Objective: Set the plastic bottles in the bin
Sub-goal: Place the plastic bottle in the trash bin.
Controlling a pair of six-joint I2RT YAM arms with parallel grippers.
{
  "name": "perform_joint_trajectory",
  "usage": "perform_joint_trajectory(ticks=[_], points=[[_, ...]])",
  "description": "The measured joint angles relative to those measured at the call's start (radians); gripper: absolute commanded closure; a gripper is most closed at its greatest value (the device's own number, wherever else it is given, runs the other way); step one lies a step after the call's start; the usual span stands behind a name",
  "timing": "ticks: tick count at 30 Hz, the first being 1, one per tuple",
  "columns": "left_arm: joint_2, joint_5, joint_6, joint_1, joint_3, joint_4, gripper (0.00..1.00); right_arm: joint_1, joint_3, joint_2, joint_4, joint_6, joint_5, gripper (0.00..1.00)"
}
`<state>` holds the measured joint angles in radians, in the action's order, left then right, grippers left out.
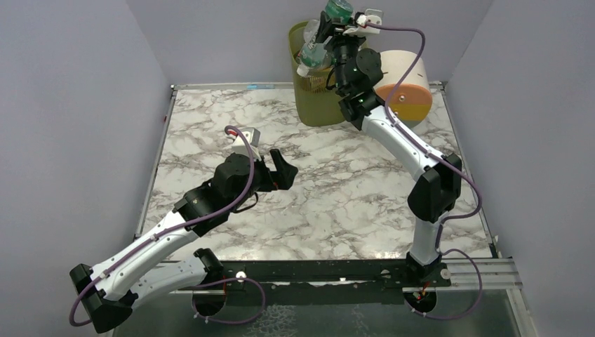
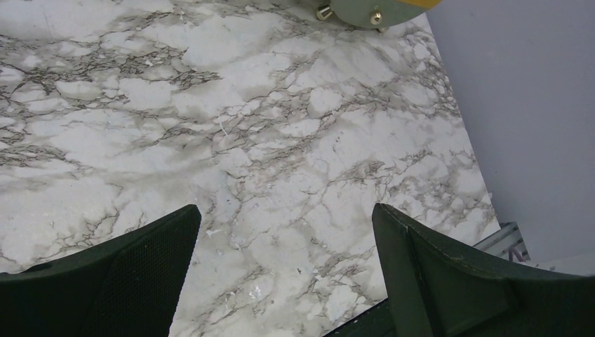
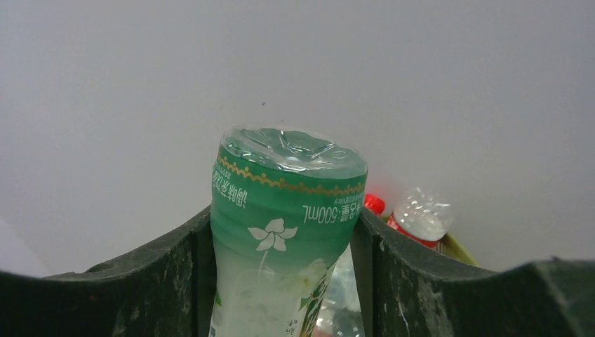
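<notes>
A: How far along?
B: Nearly done. The right gripper (image 3: 284,217) grips a green-labelled bottle (image 3: 289,186) above the bin (image 1: 312,105), top centre; other bottles (image 3: 421,221) lie inside.
A: Left gripper (image 2: 284,235)?
B: Spread wide, empty, mid-frame; the table (image 1: 337,203) shows no bottles.

Soft, even light is falling from above, casting faint shadows on the table (image 1: 330,196). In the left wrist view the table edge is bowing and the dark left fingers (image 2: 105,281) are losing detail. The bottle (image 3: 288,232) is looking sharp, its clear base glinting.
</notes>
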<state>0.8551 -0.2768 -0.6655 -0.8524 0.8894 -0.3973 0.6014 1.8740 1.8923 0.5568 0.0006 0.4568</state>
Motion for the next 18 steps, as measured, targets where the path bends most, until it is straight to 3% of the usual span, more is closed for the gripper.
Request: perform_joint_trajectory(ticks=[9, 18], points=[[-0.01, -0.007, 0.0, 0.0, 0.0, -0.008, 0.01, -0.024, 0.02, 0.114, 0.249, -0.098, 0.066, 0.36], [-0.011, -0.027, 0.001, 0.0, 0.0, -0.018, 0.01, -0.024, 0.031, 0.186, 0.349, -0.148, 0.07, 0.36]])
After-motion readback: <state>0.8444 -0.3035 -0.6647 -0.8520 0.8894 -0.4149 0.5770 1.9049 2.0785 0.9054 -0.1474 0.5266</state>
